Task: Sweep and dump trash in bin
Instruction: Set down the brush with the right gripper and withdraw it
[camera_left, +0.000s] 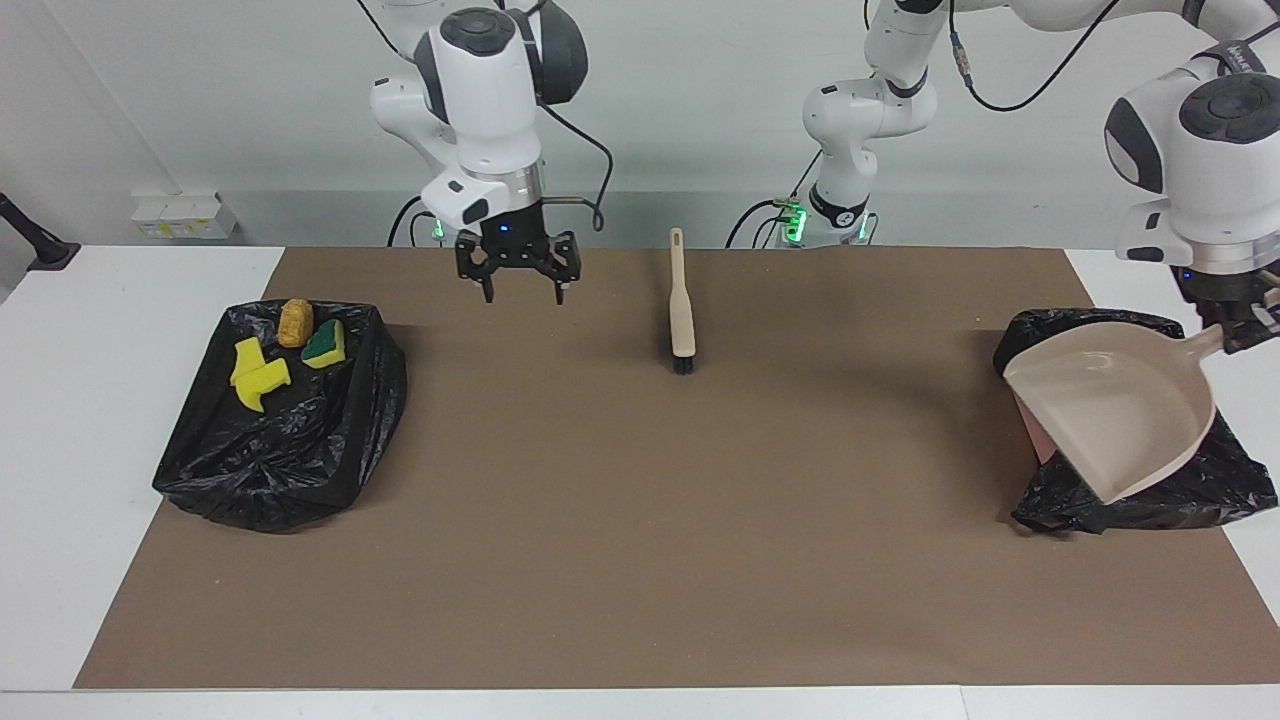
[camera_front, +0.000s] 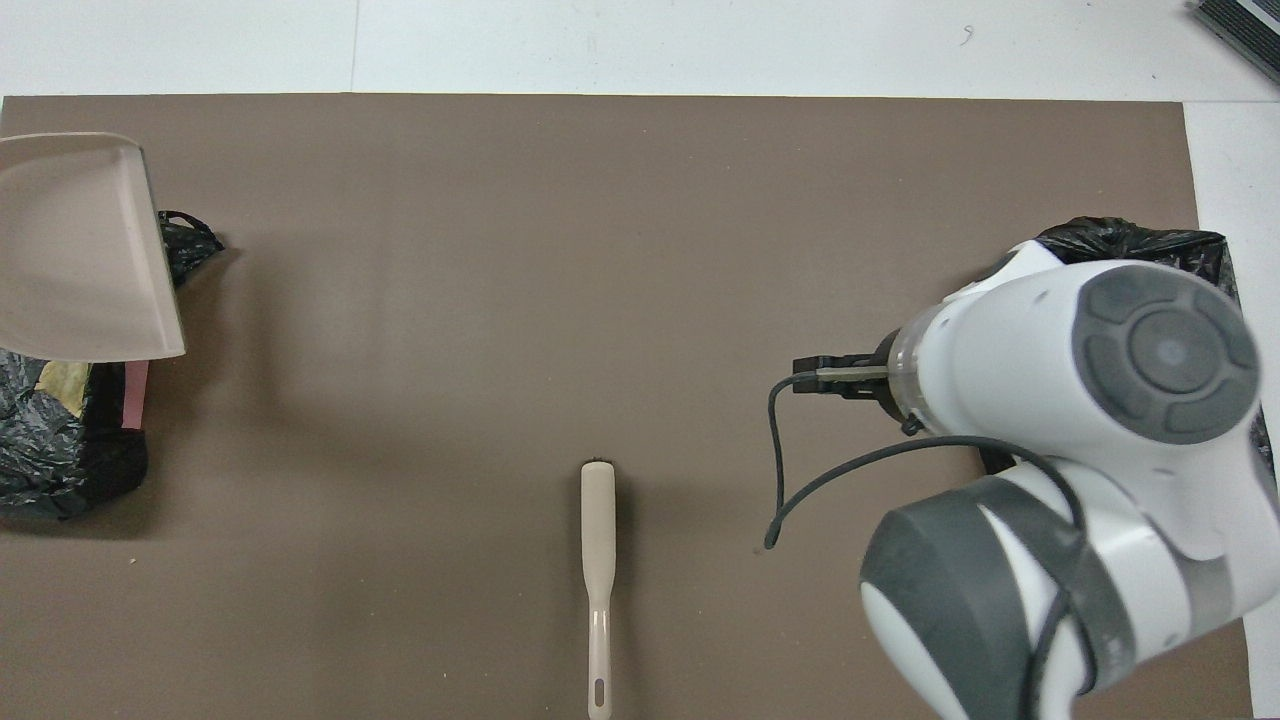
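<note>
Brown paper (camera_left: 640, 560) covers the white table (camera_left: 120, 330), and a black-lined bin sits at each end of it. From the facing view the right gripper (camera_left: 520, 287) hangs in the air with its jaws spread wide and nothing between them, over the paper between the beige brush (camera_left: 682, 312) and the bin at the right arm's end (camera_left: 290, 450). That bin holds four pieces of trash in plain sight: two yellow sponge pieces (camera_left: 258, 375), a green-backed sponge (camera_left: 326, 344) and an orange-tan bread lump (camera_left: 295, 322), all lying toward the robots' side of the liner. The overhead view hides them entirely, because the right arm's wrist (camera_front: 1100, 400) blocks most of that bin, leaving only a strip of black liner (camera_front: 1130, 238) showing. At the other end the left gripper (camera_left: 1240, 325) is closed on the handle of the beige dustpan (camera_left: 1115, 405), which is held tilted over the bin at the left arm's end (camera_left: 1210, 480) with its open mouth toward the middle of the table. Seen from across the table, the pan covers whatever lies in that bin, while from overhead a sliver of tan trash (camera_front: 62, 377) peeks out by the pan's edge. The left gripper itself is out of the overhead picture. Lying flat on the paper with bristles pointing away from the robots, the brush is untouched and well apart from both grippers.
</note>
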